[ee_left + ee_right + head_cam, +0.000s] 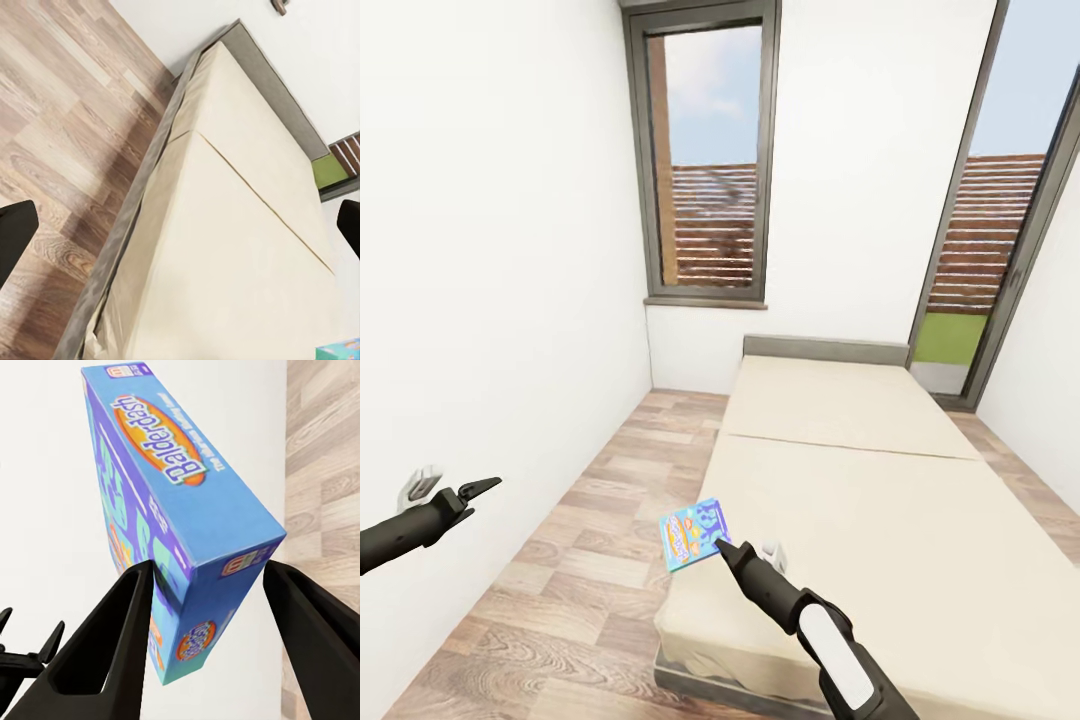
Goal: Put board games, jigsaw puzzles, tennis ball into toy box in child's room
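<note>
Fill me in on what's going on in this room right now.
The robot stands at the foot of the bed with a blue board game at its right gripper, off the mattress by the bed's near corner. In the right wrist view the box sits between the fingers, gripped by both. The left gripper hangs free above the wood floor, holding nothing.

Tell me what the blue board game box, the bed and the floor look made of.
Board game: likely printed cardboard with a slightly glossy finish, given sharp folded edges and cover art. Bed: plain beige mattress, apparently matte fabric, with a seam across it; its grey headboard material is unclear. Floor: wood-look planks with visible grain, perhaps laminate.
</note>
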